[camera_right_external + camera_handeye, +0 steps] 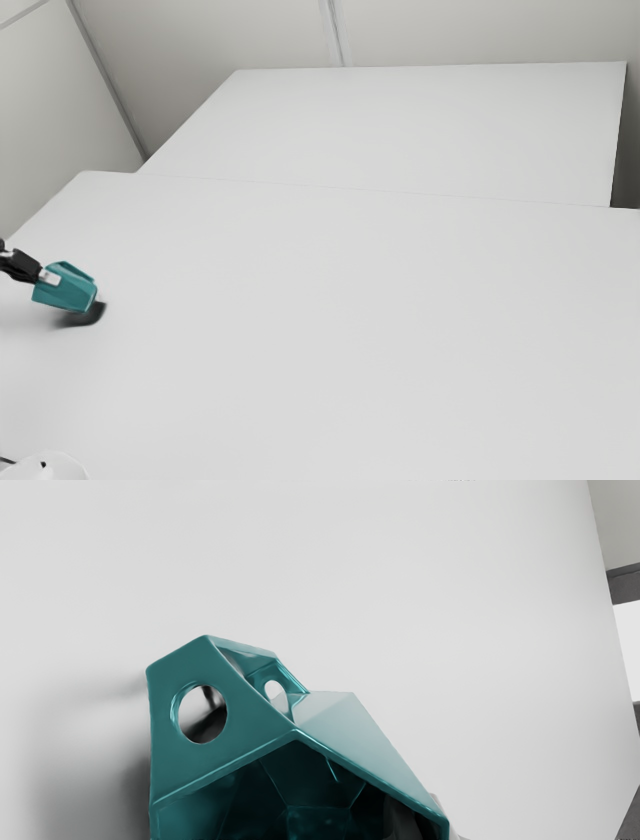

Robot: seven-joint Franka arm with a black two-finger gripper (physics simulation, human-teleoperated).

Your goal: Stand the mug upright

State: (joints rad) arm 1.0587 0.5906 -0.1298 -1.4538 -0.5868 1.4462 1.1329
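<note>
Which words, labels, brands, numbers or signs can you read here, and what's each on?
None readable in either view.
Mug: no lettering on the faces that show; the round shapes are holes, not print.
Table: no lettering visible.
White rounded object, near corner at the exterior view's left: small dark mark, too small to tell whether it is text.

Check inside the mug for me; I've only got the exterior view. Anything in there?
Observer: Yes. The wrist view looks into the mug's open mouth, and what looks like a dark finger is inside, by one wall.
Operator: Copy. Is the part jutting from its side solid?
Observer: No. That jutting part has a round hole, and pale tabletop and dark shadow show through it.
</note>
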